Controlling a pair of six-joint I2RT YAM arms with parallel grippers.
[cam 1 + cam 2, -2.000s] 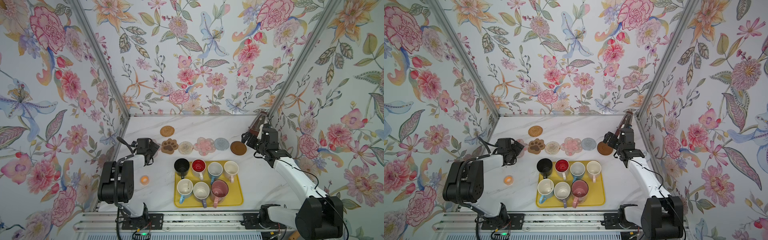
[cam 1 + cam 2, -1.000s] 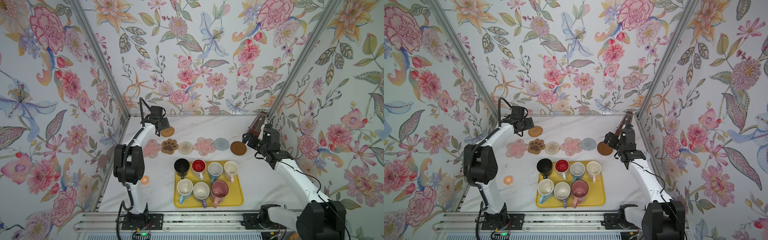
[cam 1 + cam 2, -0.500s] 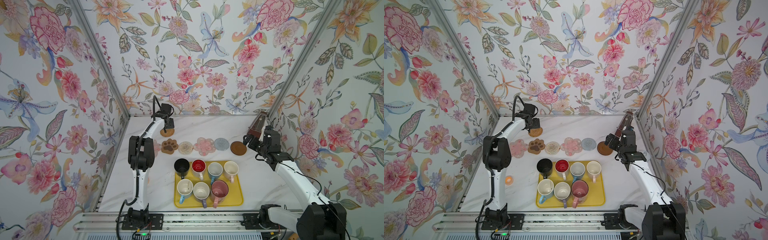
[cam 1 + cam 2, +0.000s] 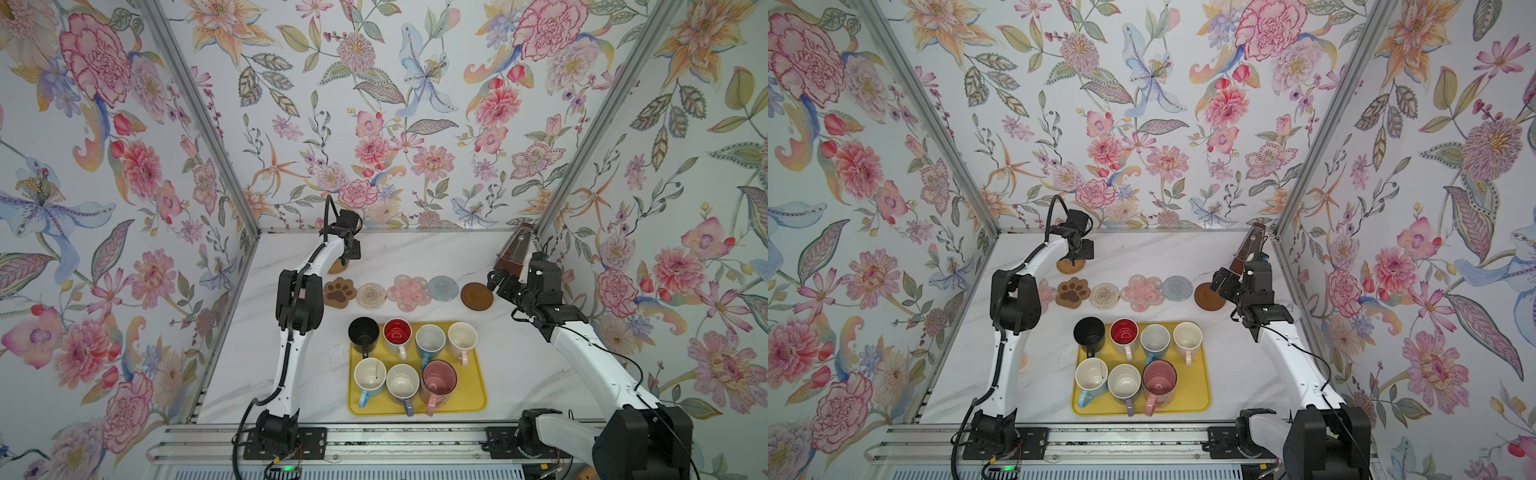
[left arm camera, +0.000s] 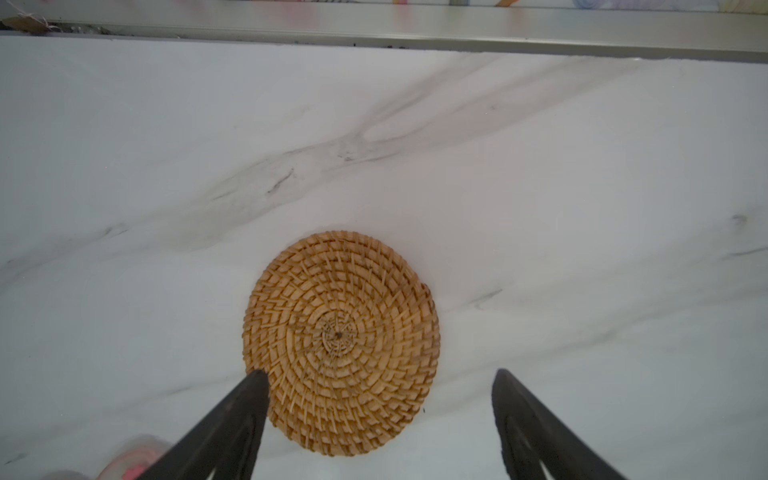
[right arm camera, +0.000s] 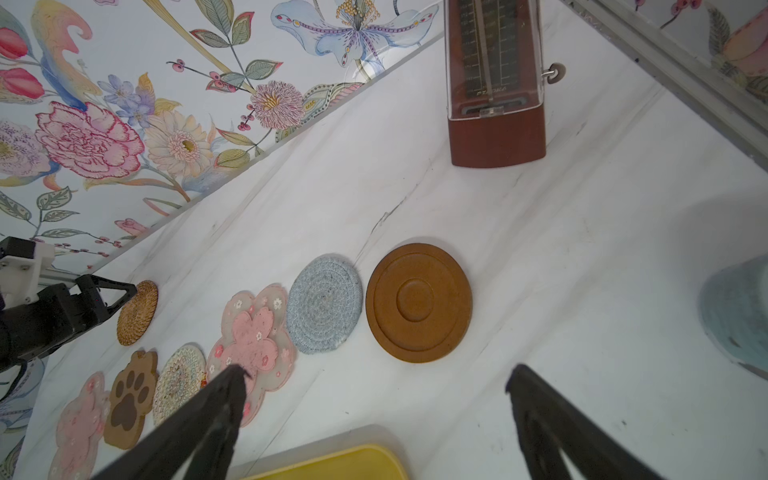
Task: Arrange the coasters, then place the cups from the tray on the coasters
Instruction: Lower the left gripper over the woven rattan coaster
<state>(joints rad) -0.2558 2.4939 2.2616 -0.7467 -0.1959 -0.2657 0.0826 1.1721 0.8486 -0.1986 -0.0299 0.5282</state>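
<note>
In both top views the woven tan coaster (image 4: 336,268) lies alone on the marble table (image 4: 415,257), left of centre in the frame and just above the row of other coasters; the left gripper (image 4: 350,257) points down right over it. In the left wrist view this coaster lies flat between the spread fingers, nearer one of them; that fingertip (image 5: 257,376) overlaps the rim, while the other stands clear over bare marble. Whether the tip touches the weave cannot be told; the jaws are wide apart and grasp nothing.

The row runs across the middle of the frame: a pink flower (image 4: 1044,291) partly behind the left arm; the brown paw (image 4: 339,292); the cream round (image 4: 371,295); a second pink flower (image 4: 409,292); the grey-blue round (image 4: 443,287); the dark brown disc (image 4: 476,296). The right gripper (image 4: 496,284) hangs just right of the disc, released and empty, its jaws fully spread; in the right wrist view the disc lies ahead of the fingers, untouched.

The yellow tray (image 4: 473,399) sits at lower centre; all seven cups stand on it, from the black cup (image 4: 363,332) at its upper left to the pink cup (image 4: 439,376) lower down.

A brown metronome (image 6: 494,83) stands at the table's upper right corner; its scale carries printed markings too blurred to read.
</note>
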